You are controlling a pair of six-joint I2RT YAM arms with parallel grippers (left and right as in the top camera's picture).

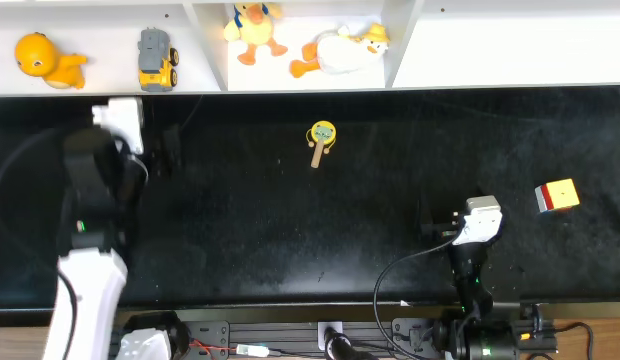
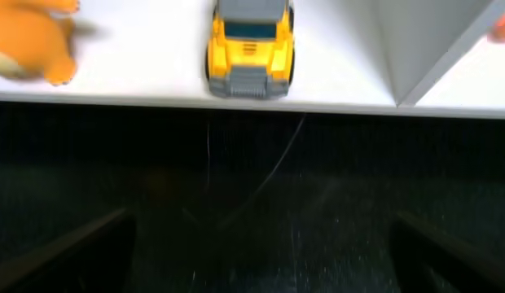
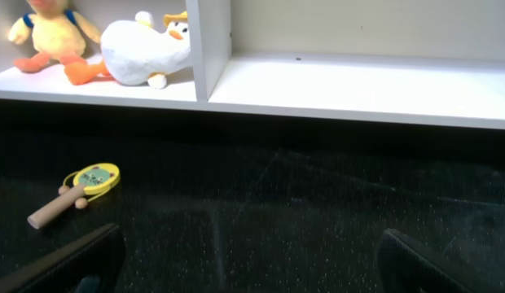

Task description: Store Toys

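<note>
You have a black tabletop (image 1: pixel 290 230) meeting a white shelf (image 1: pixel 440 70) along the top. A yellow wooden-handled rattle (image 1: pixel 321 140) lies upper centre, a yellow-red cube (image 1: pixel 557 195) far right. Your left claw (image 2: pixel 262 215) and right claw (image 3: pixel 252 234) both hang released.

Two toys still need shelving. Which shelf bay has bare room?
The right bay, beyond the divider next to the white goose, is bare. The middle bay is crowded with the goose and yellow duck. The left bay holds the orange dinosaur and truck, with a gap between them.
</note>
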